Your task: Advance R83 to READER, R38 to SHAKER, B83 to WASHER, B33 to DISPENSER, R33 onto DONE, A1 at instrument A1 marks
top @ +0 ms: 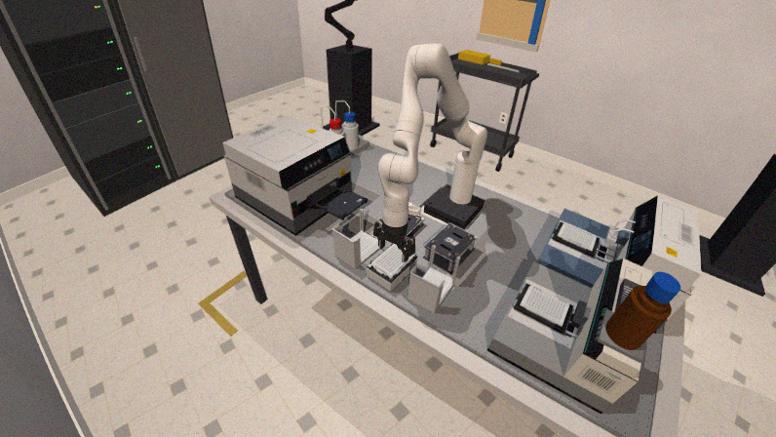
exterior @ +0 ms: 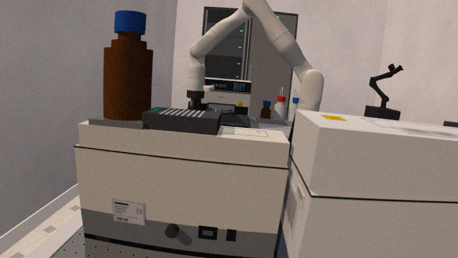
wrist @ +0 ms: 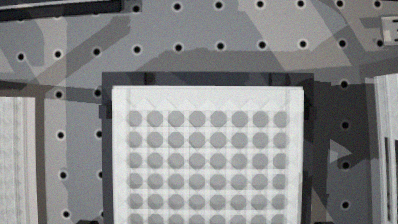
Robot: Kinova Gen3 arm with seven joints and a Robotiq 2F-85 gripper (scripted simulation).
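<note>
My gripper (top: 394, 245) is open and empty. It hangs just above a white well plate (top: 387, 262) (wrist: 207, 160). The plate lies flat in a low dark nest (wrist: 106, 150) between two tall white stack racks (top: 349, 239) (top: 430, 286). The fingers do not show in the wrist view, and I cannot read the plate's label. The reader (top: 282, 162) stands at the left with its dark tray (top: 347, 204) out and bare. Two more white plates (top: 576, 237) (top: 544, 304) sit on the instruments at the right. The dark RG nest (top: 449, 245) stands to the right of my gripper.
A brown bottle with a blue cap (top: 640, 314) (exterior: 127, 67) stands on the right-hand instrument housing. Small bottles (top: 343, 126) stand behind the reader. The rack walls rise close on both sides of the plate (wrist: 17, 160) (wrist: 387, 150). The arm's base (top: 454, 209) is behind the nests.
</note>
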